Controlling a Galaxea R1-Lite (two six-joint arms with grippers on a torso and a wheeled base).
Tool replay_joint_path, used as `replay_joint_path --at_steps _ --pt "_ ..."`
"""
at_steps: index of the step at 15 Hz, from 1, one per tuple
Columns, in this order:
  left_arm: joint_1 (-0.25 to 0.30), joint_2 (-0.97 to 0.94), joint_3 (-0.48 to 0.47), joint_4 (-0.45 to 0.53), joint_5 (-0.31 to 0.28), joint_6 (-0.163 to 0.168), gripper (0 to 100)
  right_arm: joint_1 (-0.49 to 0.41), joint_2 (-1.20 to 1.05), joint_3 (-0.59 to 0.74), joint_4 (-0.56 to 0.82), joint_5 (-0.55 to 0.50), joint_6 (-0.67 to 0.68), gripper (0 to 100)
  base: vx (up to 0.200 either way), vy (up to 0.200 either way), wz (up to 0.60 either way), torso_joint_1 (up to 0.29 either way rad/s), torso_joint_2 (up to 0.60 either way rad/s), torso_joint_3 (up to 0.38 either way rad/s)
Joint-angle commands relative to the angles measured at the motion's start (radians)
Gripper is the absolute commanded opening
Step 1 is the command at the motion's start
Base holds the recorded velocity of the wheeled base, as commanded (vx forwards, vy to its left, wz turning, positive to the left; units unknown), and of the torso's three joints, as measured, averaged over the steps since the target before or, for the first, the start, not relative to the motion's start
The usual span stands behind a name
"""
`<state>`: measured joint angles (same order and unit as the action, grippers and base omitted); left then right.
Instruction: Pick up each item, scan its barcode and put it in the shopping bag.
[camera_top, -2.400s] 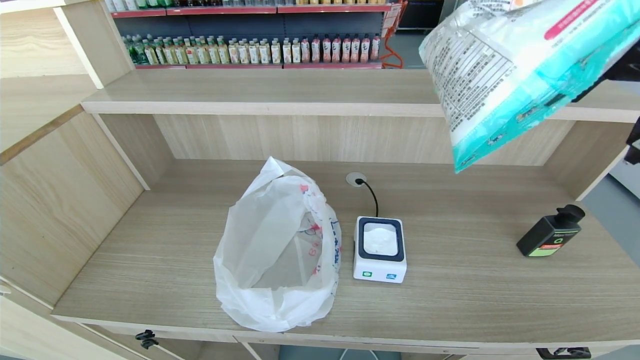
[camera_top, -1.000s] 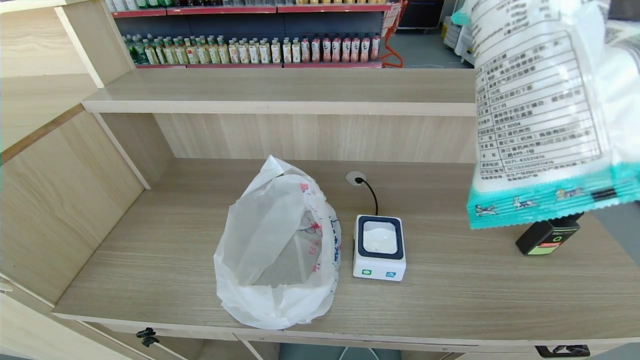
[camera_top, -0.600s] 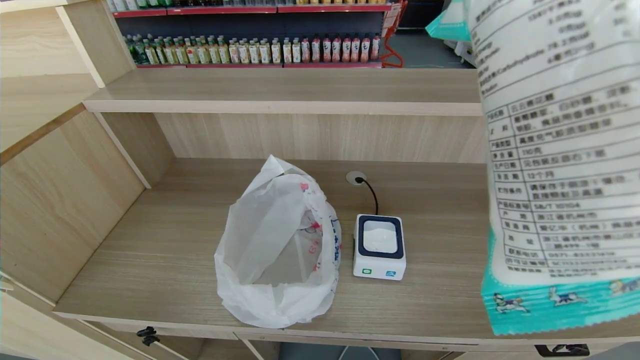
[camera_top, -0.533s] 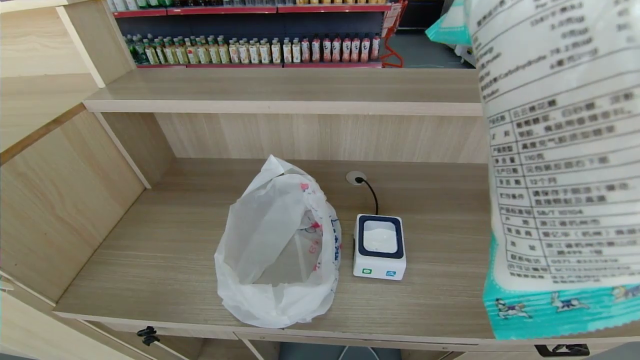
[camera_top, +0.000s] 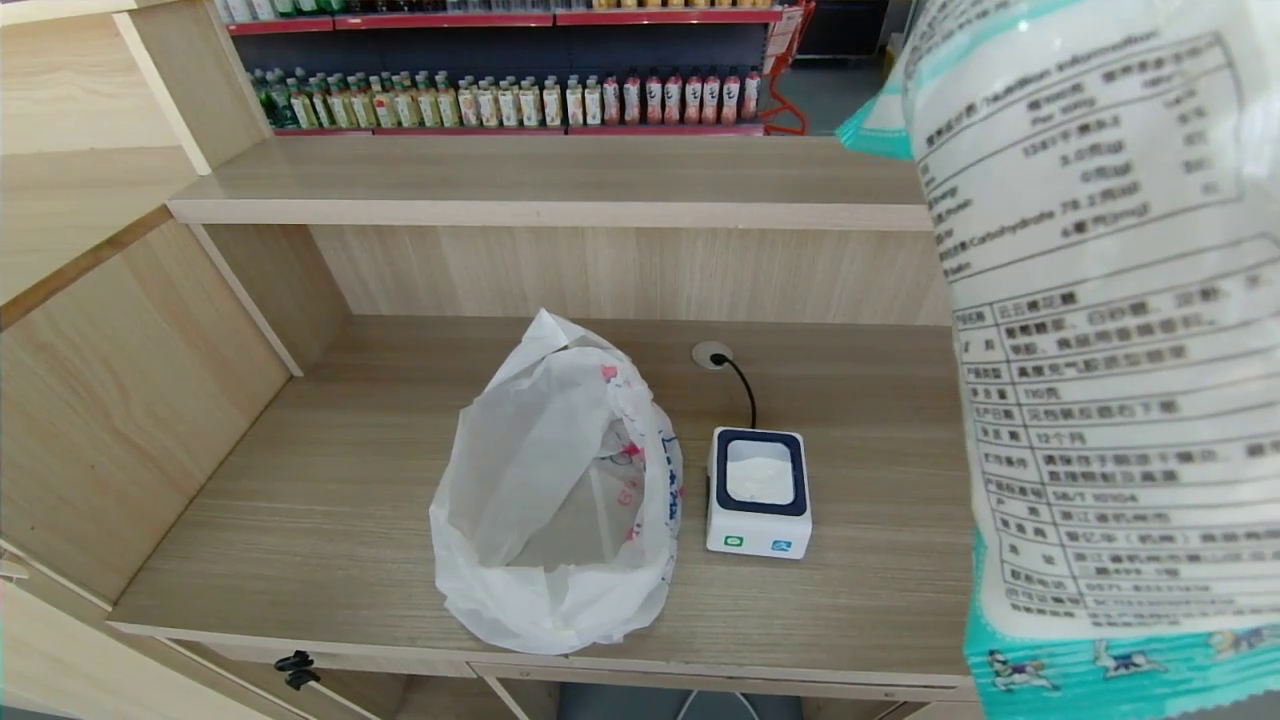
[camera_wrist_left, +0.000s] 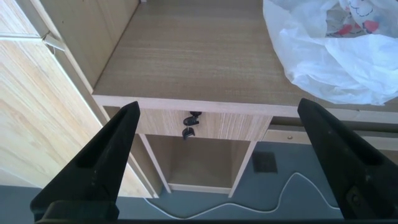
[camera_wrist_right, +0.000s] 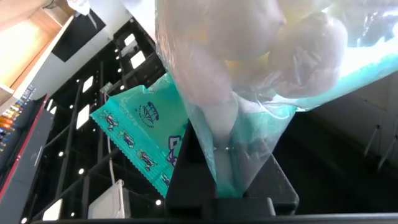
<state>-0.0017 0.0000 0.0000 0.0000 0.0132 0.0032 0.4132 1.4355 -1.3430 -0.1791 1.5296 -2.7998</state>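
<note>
A white and teal snack bag (camera_top: 1100, 350) hangs close in front of the head camera on the right, its printed label side facing me. My right gripper (camera_wrist_right: 227, 165) is shut on one sealed edge of that snack bag (camera_wrist_right: 249, 74). The white plastic shopping bag (camera_top: 545, 500) stands open on the wooden counter (camera_top: 850, 400), with the white barcode scanner (camera_top: 758, 492) just to its right. My left gripper (camera_wrist_left: 219, 109) is open and holds nothing, low in front of the counter's front edge, near the shopping bag (camera_wrist_left: 336, 50).
An upper shelf (camera_top: 550, 180) overhangs the back of the counter and a wooden side wall (camera_top: 130, 420) closes its left. The scanner's cable runs to a hole (camera_top: 712, 356) behind it. A key (camera_wrist_left: 189, 124) hangs in a drawer lock under the counter edge.
The snack bag has swung from a tilted pose at the upper right to hanging upright much nearer the camera, and it now covers the black bottle on the counter's right.
</note>
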Motion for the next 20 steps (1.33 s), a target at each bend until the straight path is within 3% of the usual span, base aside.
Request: replay_joint_path --at_steps 1,5,7,8,12,13,14,15,17,18,20 --pt "0.0 0.0 0.0 0.0 0.001 0.0 100 0.001 -0.001 0.008 0.0 0.041 -0.08 0 0.0 0.0 0.0 0.0 0.0 0.0" --pt "0.0 0.002 0.0 0.0 0.001 0.0 100 0.009 -0.003 -0.036 0.018 0.032 -0.08 0 0.0 0.0 0.0 0.0 0.0 0.0" --pt "0.0 0.002 0.0 0.0 0.001 0.0 100 0.044 0.017 -0.153 0.024 0.023 0.043 0 0.0 0.0 0.0 0.0 0.0 0.0" --pt "0.0 0.002 0.0 0.0 0.001 0.0 100 0.056 0.014 -0.22 0.026 -0.042 0.079 0 0.0 0.0 0.0 0.0 0.0 0.0" --pt "0.0 0.002 0.0 0.0 0.001 0.0 100 0.012 0.025 -0.32 0.001 -0.436 0.434 0 0.0 0.0 0.0 0.0 0.0 0.0" --pt "0.0 0.0 0.0 0.0 0.001 0.0 100 0.012 0.029 -0.334 -0.017 -0.493 0.479 0 0.0 0.0 0.0 0.0 0.0 0.0" --pt "0.0 0.0 0.0 0.0 0.001 0.0 100 0.012 0.042 -0.369 -0.04 -0.703 0.591 0 0.0 0.0 0.0 0.0 0.0 0.0" --pt "0.0 0.0 0.0 0.0 0.001 0.0 100 0.009 0.04 -0.374 -0.037 -0.914 0.724 0 0.0 0.0 0.0 0.0 0.0 0.0" --pt "0.0 0.0 0.0 0.0 0.001 0.0 100 0.036 0.022 -0.374 -0.002 -1.134 1.069 0 0.0 0.0 0.0 0.0 0.0 0.0" --pt "0.0 0.002 0.0 0.0 0.001 0.0 100 0.11 0.019 -0.375 -0.002 -1.266 1.275 0 0.0 0.0 0.0 0.0 0.0 0.0" --pt "0.0 0.0 0.0 0.0 0.001 0.0 100 0.161 -0.012 -0.386 0.064 -1.517 1.56 0 0.0 0.0 0.0 0.0 0.0 0.0"
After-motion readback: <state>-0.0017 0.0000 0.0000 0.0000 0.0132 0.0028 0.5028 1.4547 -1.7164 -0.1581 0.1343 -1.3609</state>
